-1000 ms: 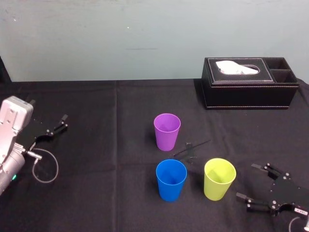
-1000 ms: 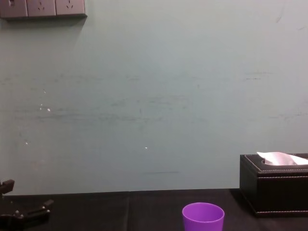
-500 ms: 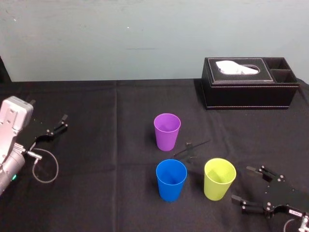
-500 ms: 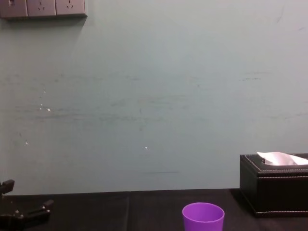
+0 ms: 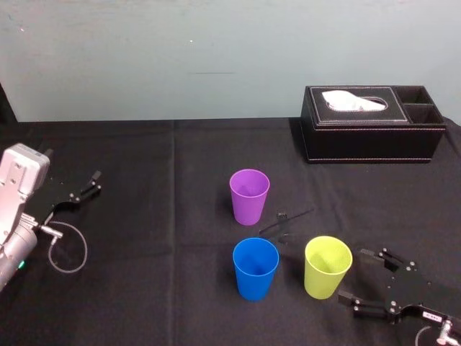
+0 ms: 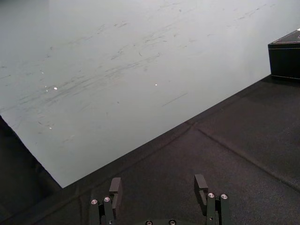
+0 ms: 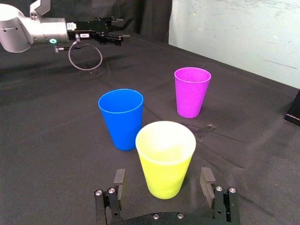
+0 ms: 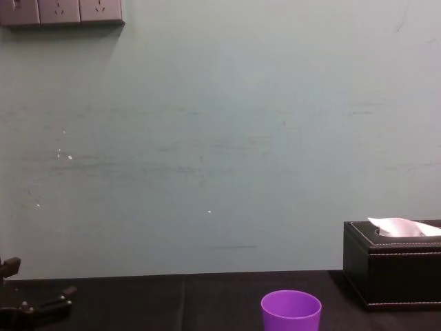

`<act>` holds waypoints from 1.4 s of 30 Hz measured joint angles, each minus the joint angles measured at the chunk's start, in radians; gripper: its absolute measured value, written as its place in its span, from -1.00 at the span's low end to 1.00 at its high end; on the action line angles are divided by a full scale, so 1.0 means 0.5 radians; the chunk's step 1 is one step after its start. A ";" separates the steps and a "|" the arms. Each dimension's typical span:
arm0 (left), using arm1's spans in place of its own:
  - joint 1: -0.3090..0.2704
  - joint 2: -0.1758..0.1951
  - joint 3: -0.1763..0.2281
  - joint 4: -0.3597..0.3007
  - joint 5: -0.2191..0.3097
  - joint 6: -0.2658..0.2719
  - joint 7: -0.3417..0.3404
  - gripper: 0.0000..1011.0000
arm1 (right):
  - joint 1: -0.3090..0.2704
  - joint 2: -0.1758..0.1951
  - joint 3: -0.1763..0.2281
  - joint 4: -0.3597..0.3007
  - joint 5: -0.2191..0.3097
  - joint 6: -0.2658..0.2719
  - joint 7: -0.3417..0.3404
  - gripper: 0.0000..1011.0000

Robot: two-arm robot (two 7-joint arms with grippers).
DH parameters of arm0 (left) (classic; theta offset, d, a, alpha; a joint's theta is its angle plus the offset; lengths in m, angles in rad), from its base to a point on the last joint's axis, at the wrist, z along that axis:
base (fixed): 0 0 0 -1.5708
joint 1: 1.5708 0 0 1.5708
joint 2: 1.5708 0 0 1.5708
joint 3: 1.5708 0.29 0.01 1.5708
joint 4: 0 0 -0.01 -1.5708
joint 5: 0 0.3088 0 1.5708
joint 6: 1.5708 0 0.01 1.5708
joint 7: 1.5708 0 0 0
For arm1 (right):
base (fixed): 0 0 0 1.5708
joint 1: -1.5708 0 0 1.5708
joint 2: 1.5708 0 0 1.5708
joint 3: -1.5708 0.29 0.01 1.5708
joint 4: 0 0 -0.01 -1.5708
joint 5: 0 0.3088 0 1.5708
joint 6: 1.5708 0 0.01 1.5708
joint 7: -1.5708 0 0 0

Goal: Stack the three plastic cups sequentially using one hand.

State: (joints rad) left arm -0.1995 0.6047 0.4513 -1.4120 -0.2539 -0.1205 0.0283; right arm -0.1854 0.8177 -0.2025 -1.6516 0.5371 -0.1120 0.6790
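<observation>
Three cups stand upright on the black cloth: purple (image 5: 249, 197) at the back, blue (image 5: 255, 268) in front of it, yellow-green (image 5: 327, 267) to the blue one's right. My right gripper (image 5: 353, 275) lies low just right of the yellow-green cup, open wide, its fingertips level with the cup's right side and touching nothing. In the right wrist view the yellow-green cup (image 7: 165, 164) stands just ahead of the spread fingers of the right gripper (image 7: 163, 175), with the blue (image 7: 121, 117) and purple (image 7: 191, 91) cups beyond. The left gripper (image 5: 85, 187) rests open at the far left.
A black tissue box (image 5: 371, 133) stands at the back right. A thin black scrap (image 5: 284, 220) lies on the cloth between the purple and yellow-green cups. A cable loop (image 5: 68, 249) hangs by the left arm. The table's back edge (image 5: 173, 121) meets the wall.
My right gripper has slid left and slightly forward toward the yellow-green cup, staying open. The cups and the left arm have not moved.
</observation>
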 joint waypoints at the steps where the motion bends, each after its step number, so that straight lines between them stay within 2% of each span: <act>1: 0.000 0.000 0.000 0.000 0.000 0.000 0.000 1.00 | 0.010 -0.005 -0.008 0.005 0.000 0.003 0.000 0.99; 13: 0.000 0.000 0.000 0.000 0.000 0.000 0.000 1.00 | 0.112 -0.041 -0.080 0.038 -0.009 0.036 0.000 0.99; 32: 0.000 0.000 0.000 0.000 0.000 0.000 0.000 1.00 | 0.252 -0.128 -0.197 0.114 -0.087 0.058 -0.052 0.99; 42: 0.000 0.000 0.000 0.000 0.000 0.000 0.000 1.00 | 0.265 -0.147 -0.206 0.121 -0.111 0.056 -0.081 0.99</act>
State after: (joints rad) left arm -0.1995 0.6047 0.4513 -1.4120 -0.2539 -0.1206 0.0283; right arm -0.0530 0.7443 -0.3055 -1.5910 0.4816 -0.0840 0.6383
